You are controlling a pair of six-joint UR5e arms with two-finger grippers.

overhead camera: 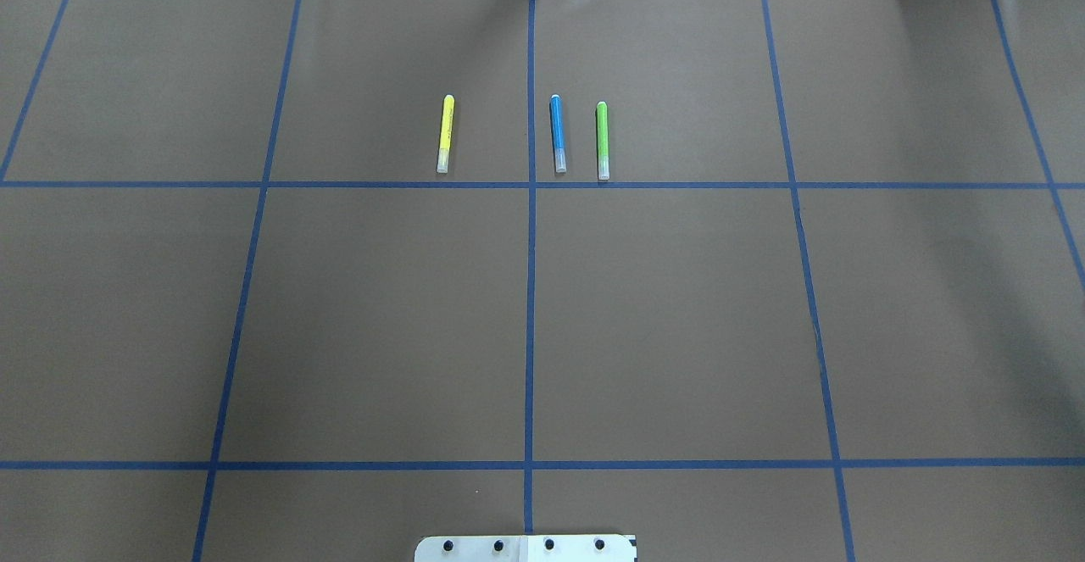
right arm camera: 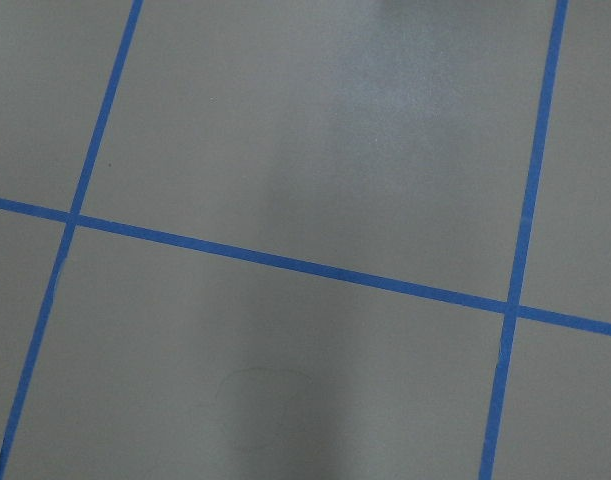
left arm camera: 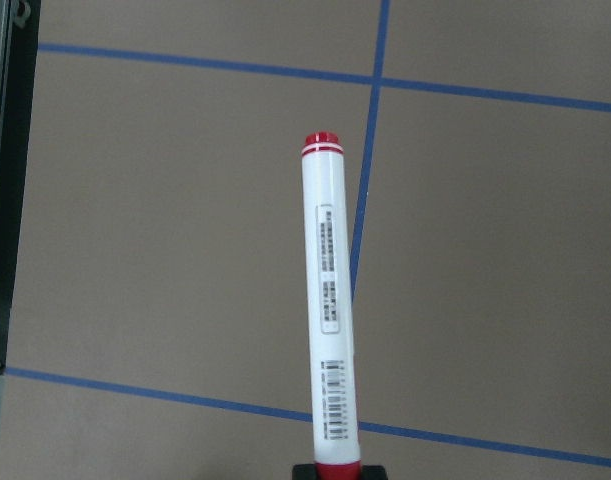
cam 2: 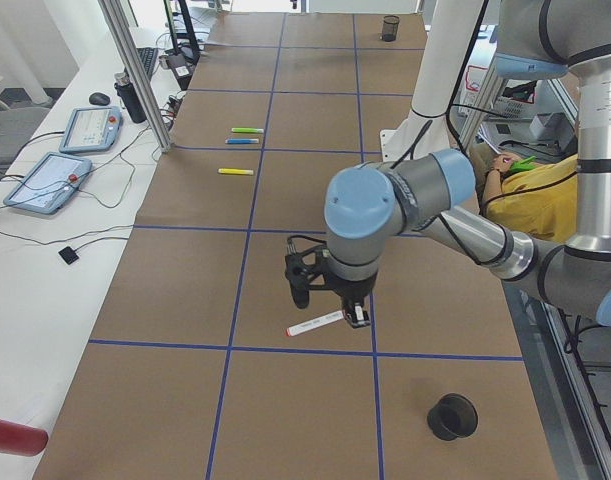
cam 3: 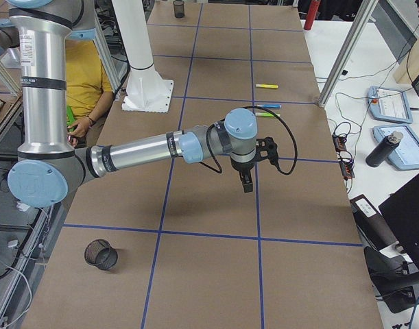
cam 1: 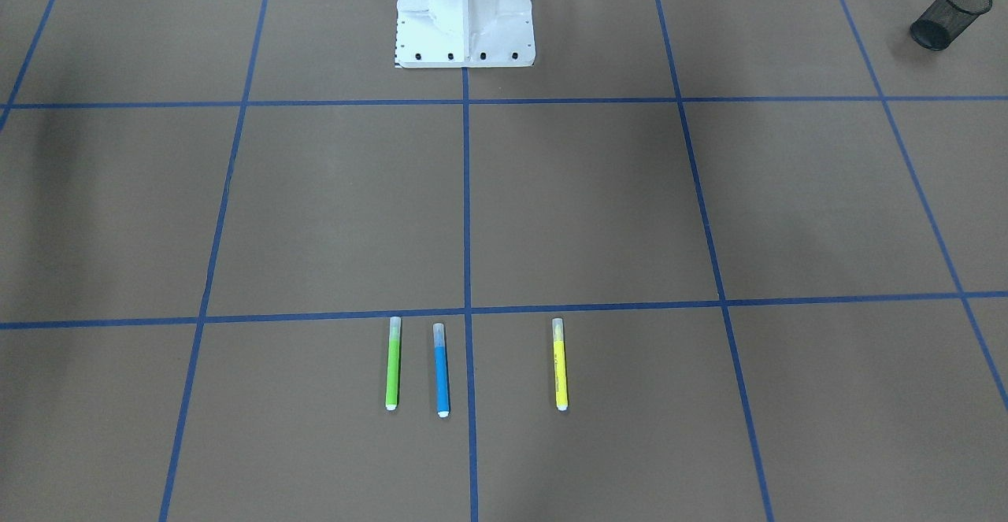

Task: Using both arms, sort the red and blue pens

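1. The left arm [cam 2: 425,195], nearest the left-side camera, reaches high over the brown table [overhead camera: 678,333]. Its left gripper [left arm camera: 338,470] is clamped on one red end of the red pen [left arm camera: 330,300], which sticks out roughly level above a blue tape line.
2. The right arm [cam 3: 140,152] stretches out over the table's middle. Whether the right gripper [cam 3: 246,184] is open or closed cannot be told.
3. A black mesh cup [cam 1: 949,14] sits near the table's end on the robot's left.
4. The blue pen [overhead camera: 557,134] lies flat on the side far from the robot's base. It is between the green marker [overhead camera: 603,140], just beside it, and the yellow marker [overhead camera: 445,134], which is farther off.
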